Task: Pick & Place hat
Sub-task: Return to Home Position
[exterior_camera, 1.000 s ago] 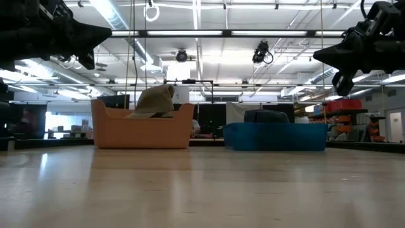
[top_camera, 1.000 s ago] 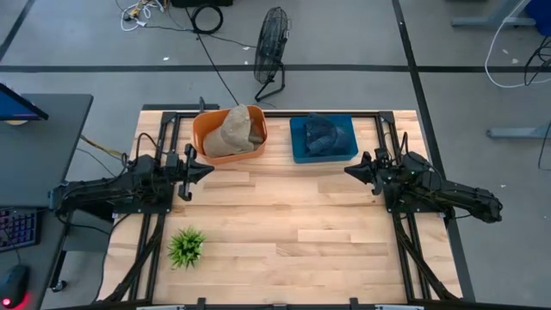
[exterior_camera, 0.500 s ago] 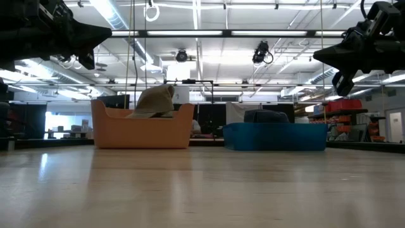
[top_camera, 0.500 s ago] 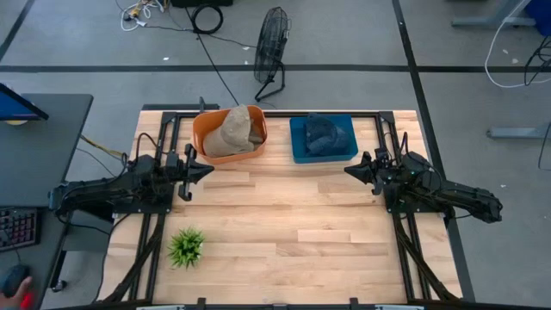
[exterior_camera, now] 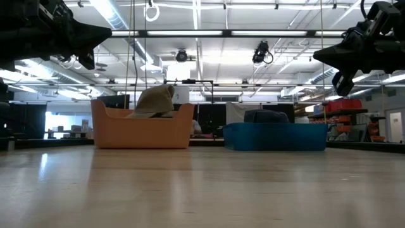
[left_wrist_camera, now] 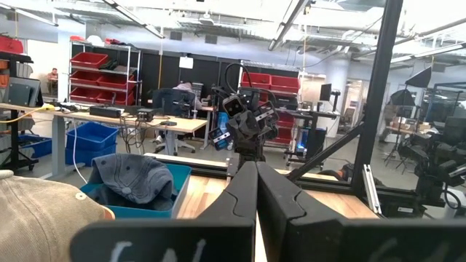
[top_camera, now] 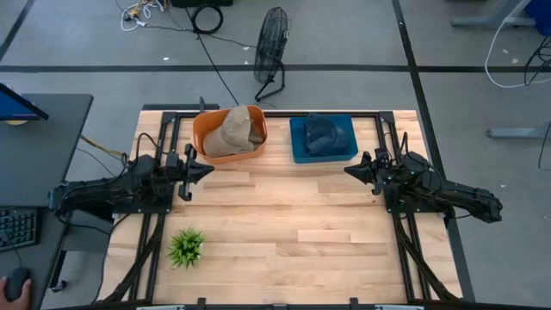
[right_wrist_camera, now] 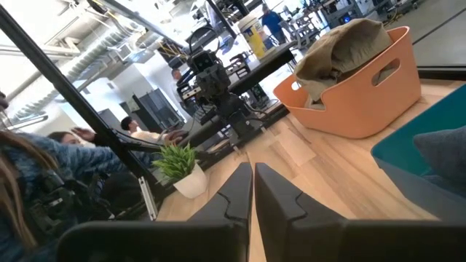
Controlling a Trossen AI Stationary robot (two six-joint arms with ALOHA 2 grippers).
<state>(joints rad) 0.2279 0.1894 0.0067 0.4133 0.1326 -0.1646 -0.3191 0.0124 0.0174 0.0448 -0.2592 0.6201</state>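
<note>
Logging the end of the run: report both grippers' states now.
Left gripper: shut, holding nothing.
Right gripper: shut, holding nothing.

Both arms are matte black throughout. The left arm (top_camera: 112, 191) and right arm (top_camera: 443, 196) are built of chunky, blocky links with rounded joint housings, and they narrow toward the wrists. Each ends in a pointed tip, the left gripper (top_camera: 207, 170) and the right gripper (top_camera: 349, 170). Seen close, the fingers (left_wrist_camera: 240, 200) are dark, smooth, tapering wedges with stepped inner edges. A thin black cable (left_wrist_camera: 234, 73) loops over the right arm's wrist.
</note>
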